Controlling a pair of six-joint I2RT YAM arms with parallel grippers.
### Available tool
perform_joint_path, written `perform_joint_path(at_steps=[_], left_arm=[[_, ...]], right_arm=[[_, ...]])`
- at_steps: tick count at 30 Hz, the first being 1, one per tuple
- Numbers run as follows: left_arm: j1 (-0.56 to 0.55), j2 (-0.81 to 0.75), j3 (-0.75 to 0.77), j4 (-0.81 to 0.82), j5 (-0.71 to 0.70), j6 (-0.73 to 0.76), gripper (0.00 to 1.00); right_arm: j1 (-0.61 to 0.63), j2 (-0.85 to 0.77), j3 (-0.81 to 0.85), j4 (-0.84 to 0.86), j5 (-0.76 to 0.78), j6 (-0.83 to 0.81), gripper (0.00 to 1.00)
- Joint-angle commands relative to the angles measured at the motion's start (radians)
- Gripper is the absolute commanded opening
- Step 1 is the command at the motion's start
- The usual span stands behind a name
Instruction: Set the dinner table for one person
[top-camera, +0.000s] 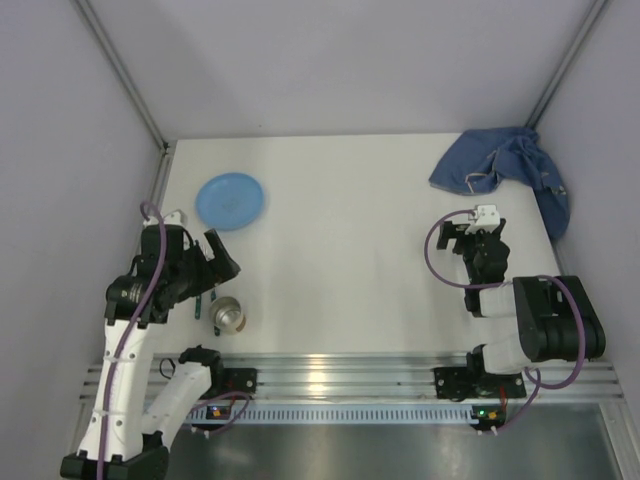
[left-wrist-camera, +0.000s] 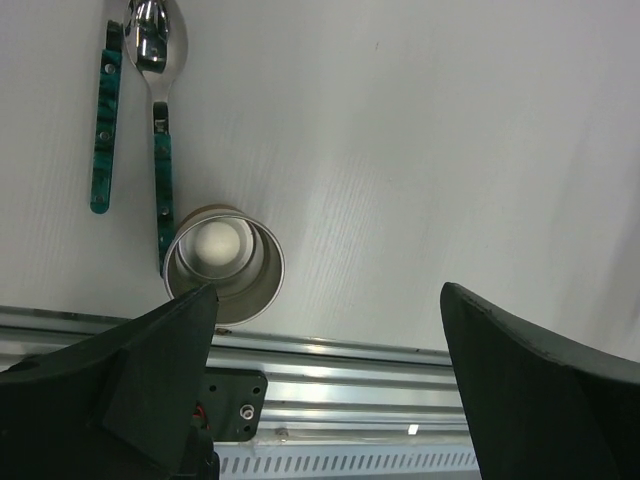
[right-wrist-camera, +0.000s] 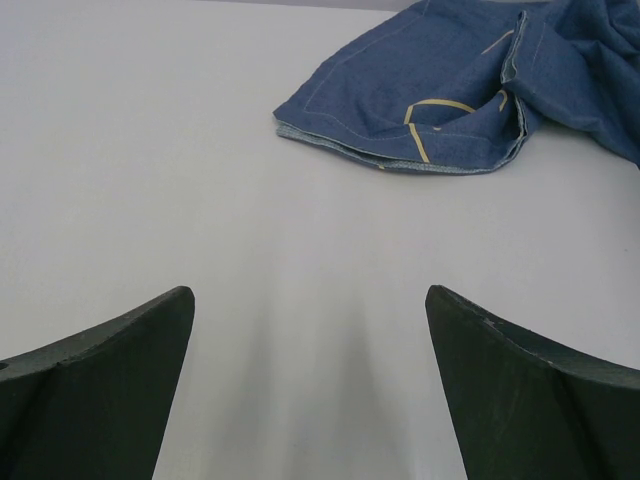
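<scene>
The white dinner table (top-camera: 350, 250) carries a blue plate (top-camera: 229, 200) at the back left. A steel cup (top-camera: 229, 316) stands near the front left by the rail; it also shows in the left wrist view (left-wrist-camera: 222, 262). A spoon (left-wrist-camera: 156, 100) and another piece of cutlery (left-wrist-camera: 104, 130), both with green handles, lie beside the cup. A crumpled blue cloth (top-camera: 503, 170) lies at the back right and shows in the right wrist view (right-wrist-camera: 460, 90). My left gripper (top-camera: 222, 257) is open and empty above the cup area. My right gripper (top-camera: 478, 232) is open and empty, short of the cloth.
A ribbed aluminium rail (top-camera: 340, 378) runs along the table's near edge, also seen in the left wrist view (left-wrist-camera: 350, 370). Grey walls with metal posts enclose the table on three sides.
</scene>
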Motion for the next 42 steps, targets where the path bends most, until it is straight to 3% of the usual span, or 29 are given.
perform_joint_path(at_steps=[1,19,21,22,23,25,27,28,29,30,32,36,38,42], left_arm=[[-0.008,-0.003,0.043,-0.046,0.015,0.031,0.98],[-0.050,0.127,0.000,0.041,0.005,0.068,0.98],[-0.050,0.148,-0.005,0.060,0.003,0.066,0.98],[-0.050,0.154,-0.006,0.077,0.002,0.066,0.98],[-0.050,0.164,-0.003,0.083,0.002,0.065,0.98],[-0.050,0.181,-0.003,0.097,0.003,0.065,0.98],[-0.050,0.190,-0.011,0.129,0.005,0.065,0.98],[-0.050,0.194,-0.017,0.142,0.006,0.062,0.98],[-0.050,0.201,-0.027,0.170,0.008,0.059,0.98],[-0.050,0.207,-0.029,0.178,0.017,0.056,0.98],[-0.050,0.228,-0.020,0.186,0.017,0.051,0.98],[-0.050,0.228,-0.012,0.198,0.008,0.046,0.98],[-0.050,0.222,-0.018,0.196,0.003,0.043,0.98],[-0.050,0.208,-0.034,0.183,-0.009,0.039,0.98]], right_arm=[[-0.009,0.001,0.021,0.033,-0.008,0.008,1.00],[-0.009,-0.001,0.020,0.044,-0.023,0.010,1.00],[-0.004,-0.133,0.129,-0.160,-0.048,-0.013,1.00],[0.002,-0.187,0.211,-0.518,-0.048,0.000,1.00],[0.005,-0.230,0.404,-0.674,-0.022,0.035,1.00],[0.005,-0.277,0.587,-0.964,0.044,0.111,1.00],[-0.001,-0.239,0.694,-1.107,0.391,0.309,1.00],[-0.059,-0.216,0.724,-1.166,0.479,0.505,1.00],[-0.100,-0.180,0.760,-1.203,0.270,0.484,1.00],[-0.129,-0.081,0.875,-1.255,0.160,0.470,1.00],[-0.153,0.043,1.132,-1.563,0.162,0.528,1.00],[-0.200,0.295,1.290,-1.741,0.127,0.646,1.00],[-0.240,0.349,1.310,-1.743,0.009,0.683,1.00],[-0.248,0.478,1.391,-1.743,-0.019,0.718,1.00]])
